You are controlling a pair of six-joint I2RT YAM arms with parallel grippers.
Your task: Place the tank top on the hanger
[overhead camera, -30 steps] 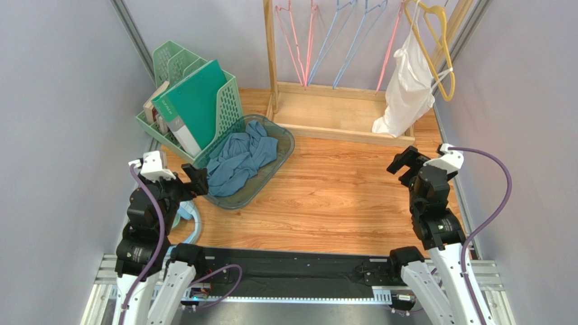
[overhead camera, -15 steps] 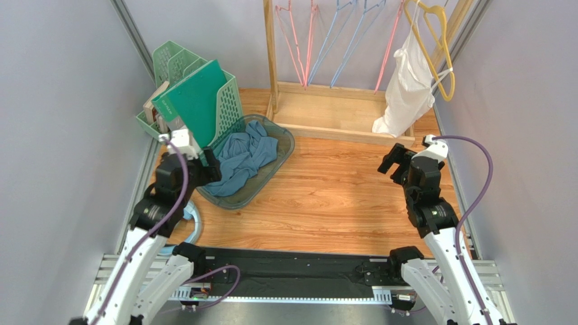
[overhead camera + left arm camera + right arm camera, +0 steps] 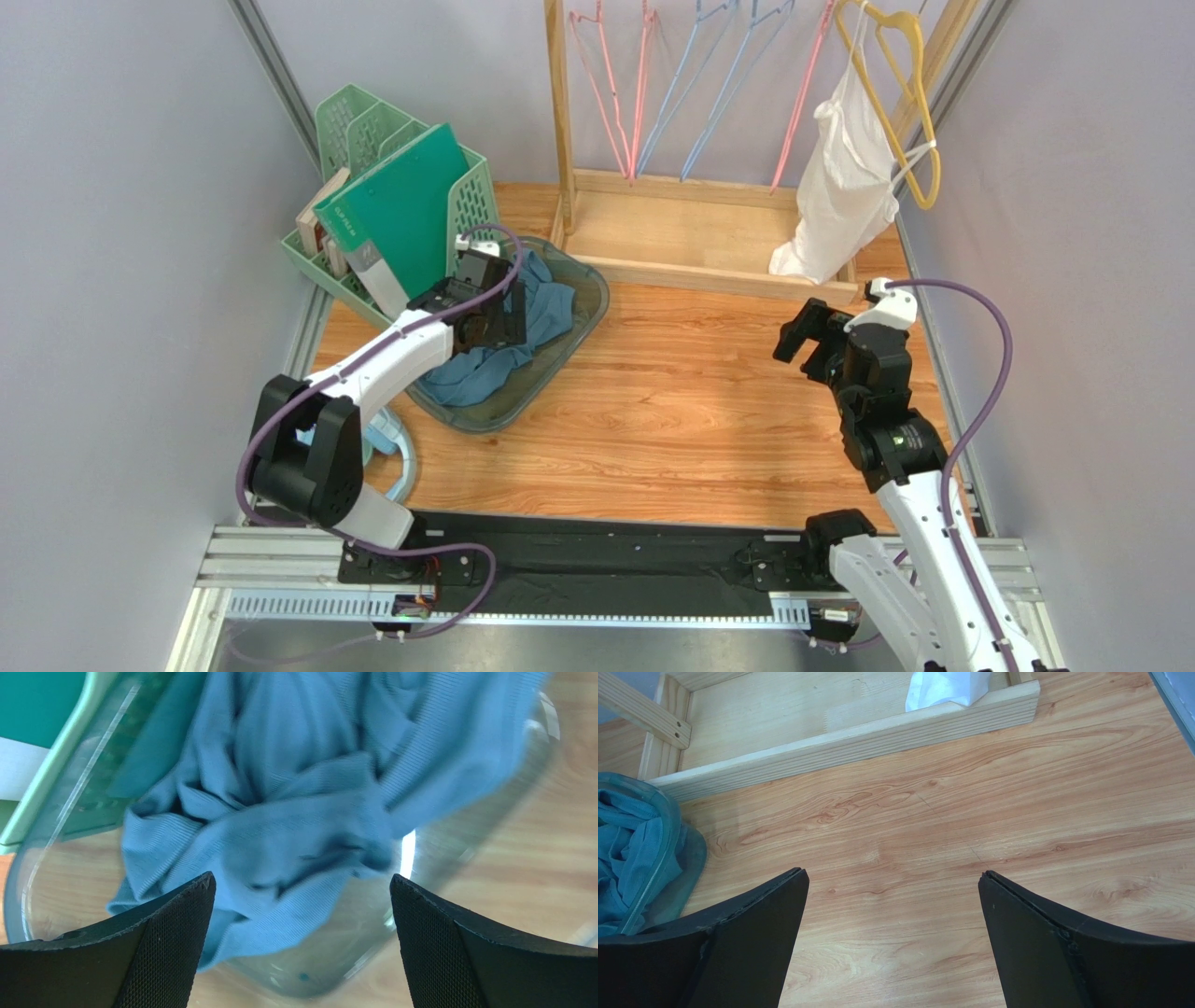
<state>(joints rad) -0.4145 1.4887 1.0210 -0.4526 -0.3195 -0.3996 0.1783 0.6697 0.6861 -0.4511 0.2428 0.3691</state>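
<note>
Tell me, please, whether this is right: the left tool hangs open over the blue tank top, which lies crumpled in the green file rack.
One detail is wrong: the tank top lies crumpled in the clear tub, not in the green file rack beside it. The left wrist view shows this. The left tool does hang open over it.

The left arm and the right arm are made of white tubes joined by round black joints. A thin purple cable is looped along each arm. The left gripper and the right gripper are black. Their fingers are black and pointed. Tiny dots are seen all over the left ones.
</note>
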